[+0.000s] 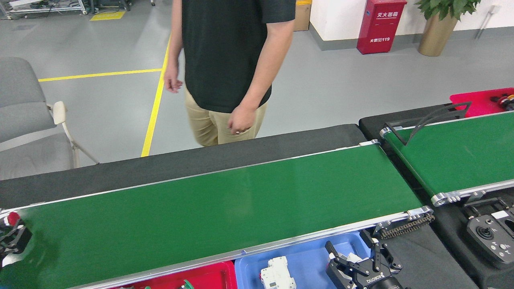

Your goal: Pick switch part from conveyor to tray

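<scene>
The conveyor (225, 208) is the long green belt across the middle of the head view. At its far left edge a switch part (13, 218) with a red button shows only partly. My left gripper (11, 241) sits just below that part, dark and cut off by the frame edge, so its jaws cannot be read. My right gripper (355, 257) hangs open over the right end of the blue tray (309, 257). A red tray (209, 277) lies left of the blue one, with a green-capped piece (185, 284) peeking at the bottom edge.
A white breaker (275, 275) lies in the blue tray. A person (225, 60) stands behind the conveyor. A narrower green belt (457, 152) and a joystick box (488, 237) are at the right, a grey chair (24, 132) at the far left.
</scene>
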### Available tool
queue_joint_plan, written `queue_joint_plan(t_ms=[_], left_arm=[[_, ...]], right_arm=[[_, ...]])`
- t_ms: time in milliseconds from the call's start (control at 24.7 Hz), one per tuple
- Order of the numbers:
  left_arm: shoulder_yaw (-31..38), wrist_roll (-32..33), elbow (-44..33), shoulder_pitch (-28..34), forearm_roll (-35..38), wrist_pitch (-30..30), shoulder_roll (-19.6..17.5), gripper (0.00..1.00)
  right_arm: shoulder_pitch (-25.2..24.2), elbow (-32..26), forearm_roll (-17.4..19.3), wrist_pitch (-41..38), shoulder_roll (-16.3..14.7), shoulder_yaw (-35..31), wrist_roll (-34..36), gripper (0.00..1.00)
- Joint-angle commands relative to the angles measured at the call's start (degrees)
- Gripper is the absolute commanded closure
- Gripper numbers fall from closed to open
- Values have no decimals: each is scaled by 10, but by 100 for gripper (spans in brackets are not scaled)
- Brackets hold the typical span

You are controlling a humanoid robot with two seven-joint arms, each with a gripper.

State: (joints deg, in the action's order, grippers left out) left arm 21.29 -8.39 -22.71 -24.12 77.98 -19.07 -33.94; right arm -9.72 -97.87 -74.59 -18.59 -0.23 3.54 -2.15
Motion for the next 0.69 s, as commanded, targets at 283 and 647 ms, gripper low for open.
queue_joint_plan(t_ms=[283, 647], left_arm=[[4, -13, 50, -23, -12, 108, -29, 3], [1, -9, 95, -29, -42, 119, -58, 65]], right_arm=[[57, 33, 1, -8, -14, 52, -1, 1], [114, 79, 1, -20, -10, 96, -2, 1]])
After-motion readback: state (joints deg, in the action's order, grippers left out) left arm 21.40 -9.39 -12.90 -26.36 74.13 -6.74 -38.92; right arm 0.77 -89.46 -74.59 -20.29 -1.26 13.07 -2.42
